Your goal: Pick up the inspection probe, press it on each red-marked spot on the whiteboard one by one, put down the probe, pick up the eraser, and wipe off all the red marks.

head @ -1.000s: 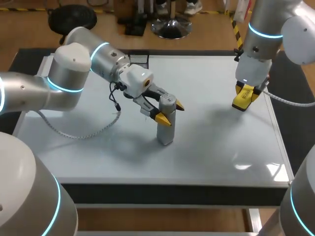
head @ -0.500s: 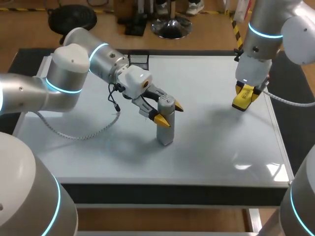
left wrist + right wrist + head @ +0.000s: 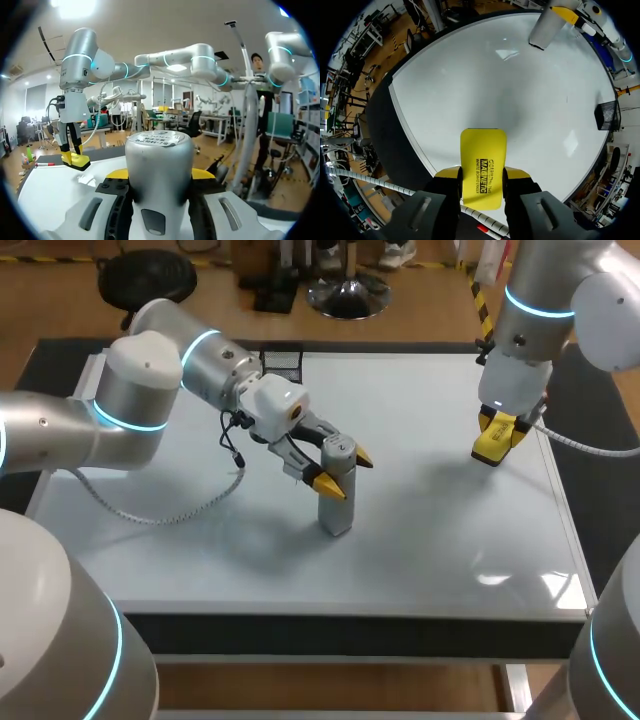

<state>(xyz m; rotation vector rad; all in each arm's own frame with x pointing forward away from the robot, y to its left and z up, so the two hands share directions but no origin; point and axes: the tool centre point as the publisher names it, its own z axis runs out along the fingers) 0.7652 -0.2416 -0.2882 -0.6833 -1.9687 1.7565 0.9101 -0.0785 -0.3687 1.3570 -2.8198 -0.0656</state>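
Gripping the probe (image 3: 338,505): left gripper (image 3: 346,470) has both yellow tips clamped on the upper part of the silver cylinder, one on each side. The cap pokes out just past the fingers. Probe stands upright with its lower end down at the whiteboard (image 3: 200,560). It is about midway between the left and right edges, a bit nearer the near edge than the far one. Can't tell if the end is actually pressing the surface or sits just off it. Left arm comes in over the left edge, and its grey cable (image 3: 150,515) droops onto the board behind the gripper.

Right gripper (image 3: 482,173) is closed on the yellow eraser (image 3: 483,160), with fingers on its two long sides and the eraser sticking out ahead of the tips. It hangs by the right edge, toward the far right corner, well apart from the probe. Eraser points down at the board; contact with the surface isn't clear from either view.

Black mesh basket (image 3: 283,361) sits at the far edge, left of middle, just beyond the left arm's wrist.
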